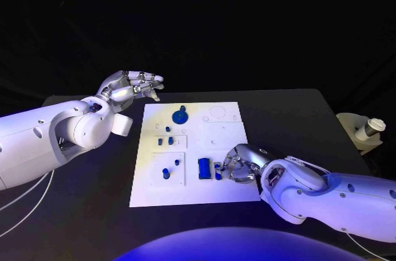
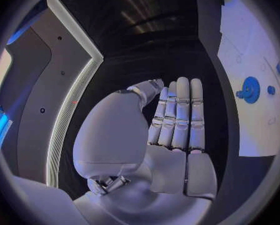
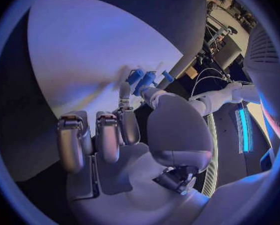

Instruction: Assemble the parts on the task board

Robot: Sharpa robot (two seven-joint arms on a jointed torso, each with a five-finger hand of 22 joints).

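The white task board (image 1: 222, 189) lies in the middle of the table. A blue gear (image 1: 181, 116) sits near its far edge, also seen as the gear (image 2: 249, 89). Small blue parts (image 1: 166, 141) and two more parts (image 1: 171, 167) stand in the board's left pockets. A blue block (image 1: 204, 167) stands near the front. My right hand (image 1: 240, 164) hovers over the board just right of the block. Its thumb and one finger pinch a small blue part (image 3: 145, 80), the other fingers curled in. My left hand (image 1: 132, 87) hovers off the board's far left corner, fingers straight, holding nothing.
A white holder with a small capped container (image 1: 366, 129) stands at the table's right edge. Bare black table (image 1: 91, 215) lies on both sides of the board.
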